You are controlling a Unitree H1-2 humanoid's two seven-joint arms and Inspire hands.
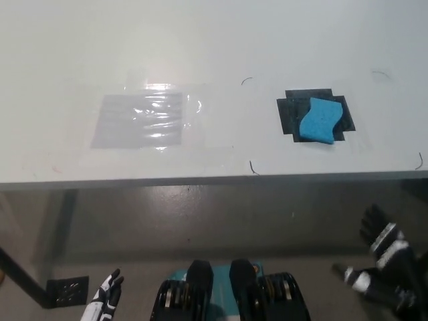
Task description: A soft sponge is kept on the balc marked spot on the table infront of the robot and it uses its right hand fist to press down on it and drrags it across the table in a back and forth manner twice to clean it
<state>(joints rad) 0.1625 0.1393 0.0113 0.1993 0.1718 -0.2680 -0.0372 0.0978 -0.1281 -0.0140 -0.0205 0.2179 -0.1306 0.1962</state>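
A blue sponge (317, 121) with wavy edges lies on the black marked patch (289, 115) on the white table (200, 40), right of centre. My black right hand (388, 271) hangs low at the picture's bottom right, below the table's front edge and well clear of the sponge, its fingers spread apart and holding nothing. My white left hand (105, 302) rests at the bottom left, below the table, with its fingers apart.
A clear plastic sheet (144, 119) is taped flat on the table left of centre. The table's front edge (200, 180) runs across the middle of the picture, with grey floor below it. A small black floor marker (65, 291) lies at lower left.
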